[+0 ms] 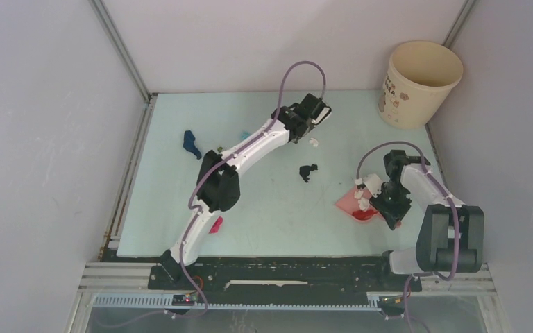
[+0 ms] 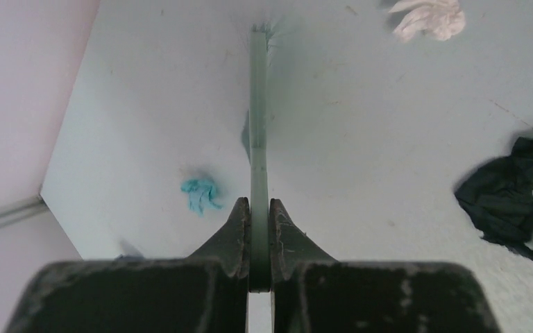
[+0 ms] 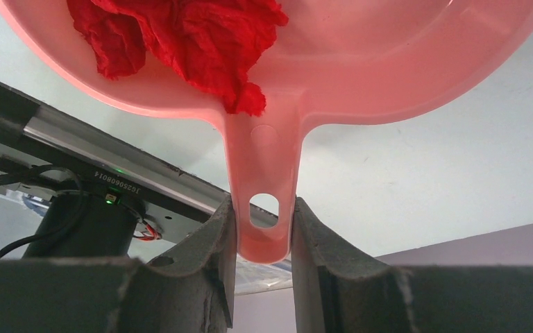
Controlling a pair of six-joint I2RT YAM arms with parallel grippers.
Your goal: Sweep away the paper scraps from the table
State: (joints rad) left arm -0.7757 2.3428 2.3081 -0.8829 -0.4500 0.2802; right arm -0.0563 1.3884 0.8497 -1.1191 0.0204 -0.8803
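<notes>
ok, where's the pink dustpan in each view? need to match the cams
Top external: pink dustpan sits right of centre, in the lower half.
Left wrist: not in it.
Right wrist: the dustpan fills the top, its handle pointing down to bottom centre.
Shared landmark: the red paper scrap lying in the pan.

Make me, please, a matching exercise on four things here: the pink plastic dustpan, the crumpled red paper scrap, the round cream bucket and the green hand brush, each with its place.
Things:
1. pink plastic dustpan
2. crumpled red paper scrap
3. round cream bucket
4. green hand brush

Places:
a. beside the table's far right corner
b. clamped in the left gripper
c. inside the dustpan
d. handle clamped in the right gripper

Pairs: 1-d, 2-c, 3-a, 4-b.
</notes>
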